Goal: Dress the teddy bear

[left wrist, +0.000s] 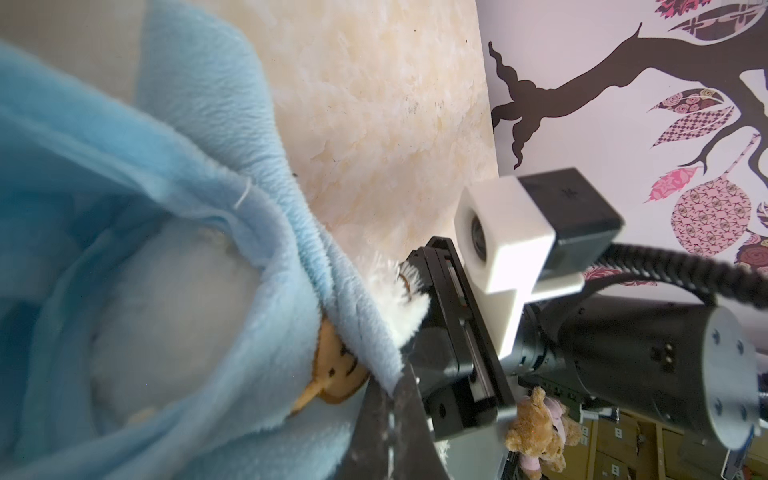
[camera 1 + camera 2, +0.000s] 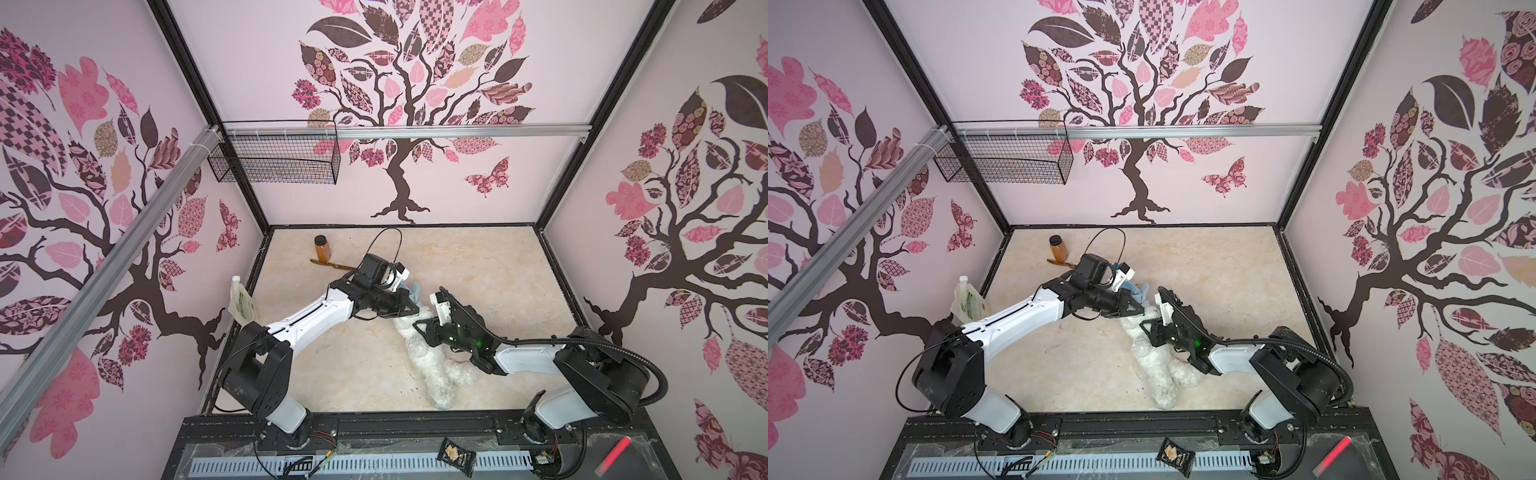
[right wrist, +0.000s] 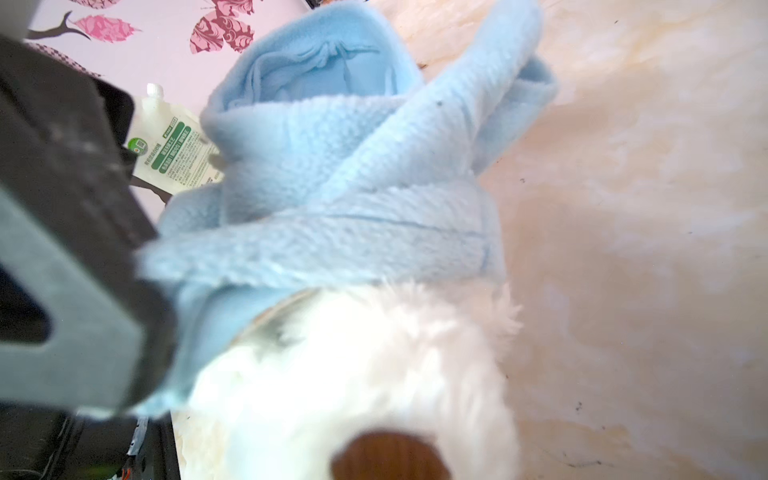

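Although capped by the soft blue fleece shirt (image 3: 332, 187), the fluffy white teddy bear (image 2: 419, 357) is laid centrally on the marbled table (image 2: 324, 374), stubby legs toward 6 o'clock. Fleece is pinched by the left gripper (image 2: 415, 309); the right gripper (image 2: 417, 328) is slightly open and closing at the bear.

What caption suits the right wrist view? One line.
A light blue shirt bunched over the white teddy bear on the tabletop.

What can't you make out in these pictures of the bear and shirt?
- Face of the bear: in both top views it is hidden under the shirt, left tool and right tool; it is blurred in the right wrist view.
- Brown blob: in the right wrist view, blurred and cut off by the edge.
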You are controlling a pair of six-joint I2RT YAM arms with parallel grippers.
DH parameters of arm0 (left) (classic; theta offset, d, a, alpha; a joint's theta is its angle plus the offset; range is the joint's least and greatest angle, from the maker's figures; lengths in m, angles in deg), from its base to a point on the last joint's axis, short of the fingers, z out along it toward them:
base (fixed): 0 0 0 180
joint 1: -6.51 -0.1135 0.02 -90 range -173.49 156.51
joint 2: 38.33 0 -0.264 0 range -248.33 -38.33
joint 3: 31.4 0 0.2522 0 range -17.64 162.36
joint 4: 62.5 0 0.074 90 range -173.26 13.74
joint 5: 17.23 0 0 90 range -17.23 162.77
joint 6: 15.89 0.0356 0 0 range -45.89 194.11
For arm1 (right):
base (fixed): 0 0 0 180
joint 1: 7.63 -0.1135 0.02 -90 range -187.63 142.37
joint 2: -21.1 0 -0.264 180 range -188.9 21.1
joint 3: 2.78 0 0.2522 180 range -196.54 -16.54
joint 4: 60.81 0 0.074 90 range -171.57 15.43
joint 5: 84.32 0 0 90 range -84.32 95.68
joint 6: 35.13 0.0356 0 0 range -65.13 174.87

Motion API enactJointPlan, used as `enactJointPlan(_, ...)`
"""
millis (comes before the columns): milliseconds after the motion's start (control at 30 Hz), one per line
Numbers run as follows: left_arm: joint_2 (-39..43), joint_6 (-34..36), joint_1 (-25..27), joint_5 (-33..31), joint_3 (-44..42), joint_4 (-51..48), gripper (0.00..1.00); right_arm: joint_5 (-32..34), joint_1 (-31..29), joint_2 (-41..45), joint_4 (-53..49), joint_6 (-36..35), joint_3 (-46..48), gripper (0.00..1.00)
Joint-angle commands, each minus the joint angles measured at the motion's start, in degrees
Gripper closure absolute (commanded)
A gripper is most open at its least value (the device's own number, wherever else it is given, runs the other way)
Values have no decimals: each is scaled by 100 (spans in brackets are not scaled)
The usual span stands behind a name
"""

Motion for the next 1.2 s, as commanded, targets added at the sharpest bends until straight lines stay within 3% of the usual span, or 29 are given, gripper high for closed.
enactJointPlan(0,176,15,37,-7,-343,67,98,-91,37,220,407,86,-151,78)
enactJointPlan(167,247,-52,46,18,-639,256,92,-222,39,214,700,-13,-144,78)
enactJointPlan(367,385,71,43,182,-623,311,76,-785,32,114,1160,-442,-39,79)
enactJointPlan(700,744,310,-113,70,-460,16,54,-1038,39,354,629,-1578,238,79)
enactJointPlan(1167,1218,439,-352,172,-544,-261,46,-871,28,633,932,-2564,926,83)
